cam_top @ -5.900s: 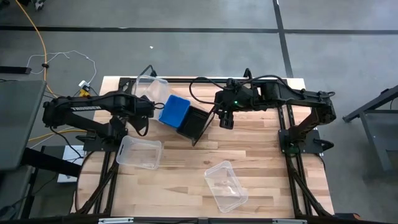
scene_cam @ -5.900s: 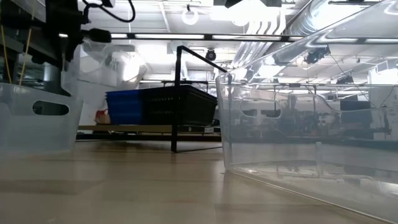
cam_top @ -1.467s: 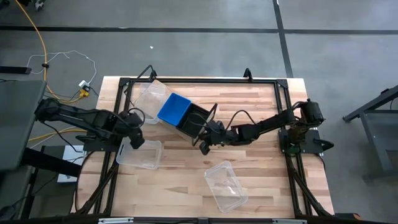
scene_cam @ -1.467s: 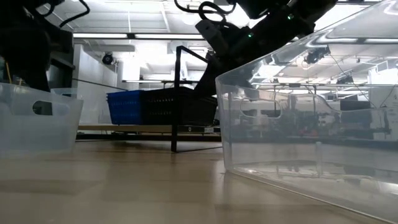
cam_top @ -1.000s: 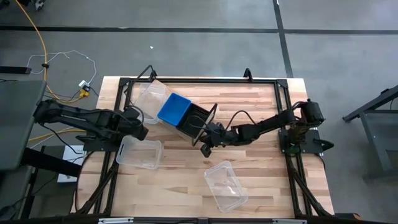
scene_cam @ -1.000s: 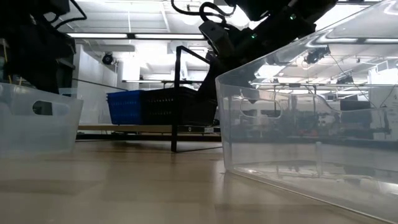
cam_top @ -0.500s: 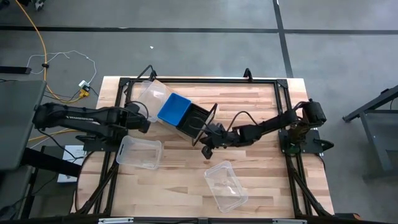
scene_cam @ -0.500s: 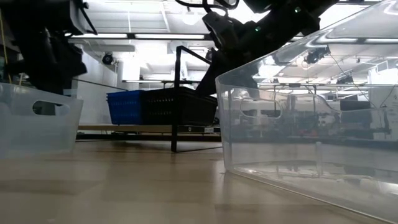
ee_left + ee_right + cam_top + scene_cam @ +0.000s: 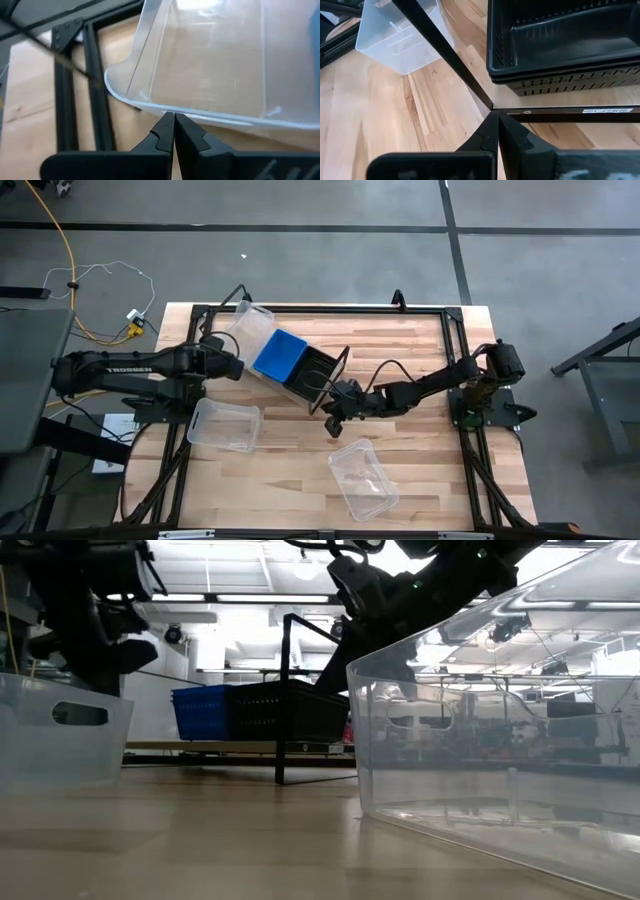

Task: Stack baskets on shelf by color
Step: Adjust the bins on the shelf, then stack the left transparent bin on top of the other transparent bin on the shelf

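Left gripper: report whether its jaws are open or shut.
Shut. In the left wrist view the left gripper has its two dark jaws pressed together with no gap, tips just short of the rim of a clear basket.

The bench is pale butcher-block wood, striped in lighter and browner strips, edged by a black metal frame. On the shelf – thin black bars – sit a bright blue basket and a black basket with finely slatted sides. A clear basket by the bench's far-left corner shows the wood through it; two more clear baskets, one near the left edge, one near the front edge, are colourless too. Both arms are dark – left hand and right hand matt black.
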Motion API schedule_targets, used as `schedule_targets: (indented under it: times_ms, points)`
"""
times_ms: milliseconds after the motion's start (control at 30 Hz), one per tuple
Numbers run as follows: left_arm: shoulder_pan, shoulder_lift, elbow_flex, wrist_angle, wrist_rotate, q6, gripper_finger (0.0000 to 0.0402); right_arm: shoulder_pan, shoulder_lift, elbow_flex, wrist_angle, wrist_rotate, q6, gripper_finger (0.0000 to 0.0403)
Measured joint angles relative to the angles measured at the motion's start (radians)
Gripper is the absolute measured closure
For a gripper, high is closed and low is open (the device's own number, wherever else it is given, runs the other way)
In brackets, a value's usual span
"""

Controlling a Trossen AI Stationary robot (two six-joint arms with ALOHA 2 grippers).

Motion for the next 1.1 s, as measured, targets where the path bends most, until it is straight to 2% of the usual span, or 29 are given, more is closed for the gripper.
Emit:
schedule_targets:
  times_ms: [167, 300, 467, 600, 700, 867, 1000, 1100]
  points:
    - [0.039, 0.0, 0.0, 0.069, 0.0, 0.088, 0.0401, 0.0, 0.0, 0.0, 0.0, 0.0, -0.001, 0.0403]
    - [0.058, -0.007, 0.011, 0.051, 0.026, 0.125, 0.0401, 0.0, 0.0, 0.0, 0.0, 0.0, -0.001, 0.0403]
    - [0.06, -0.035, 0.085, -0.017, 0.034, 0.14, 0.0401, 0.0, 0.0, 0.0, 0.0, 0.0, -0.001, 0.0403]
    - [0.058, -0.062, 0.175, -0.041, 0.053, 0.212, 0.0401, -0.003, 0.0, 0.0, 0.0, 0.007, -0.001, 0.0403]
    - [0.054, -0.071, 0.249, -0.041, 0.137, 0.338, 0.0401, -0.003, -0.01, 0.0, -0.005, 0.007, 0.006, 0.0403]
    - [-0.001, -0.074, 0.354, -0.039, 0.364, 0.565, 0.0401, 0.0, -0.085, 0.0, -0.027, 0.044, -0.007, 0.0403]
    - [-0.094, -0.074, 0.385, -0.038, 0.503, 0.658, 0.0401, 0.001, -0.175, 0.0, -0.122, 0.098, -0.028, 0.0403]
    - [-0.176, -0.073, 0.385, -0.049, 0.565, 0.698, 0.0401, 0.001, -0.242, 0.0, -0.224, 0.138, -0.038, 0.0403]
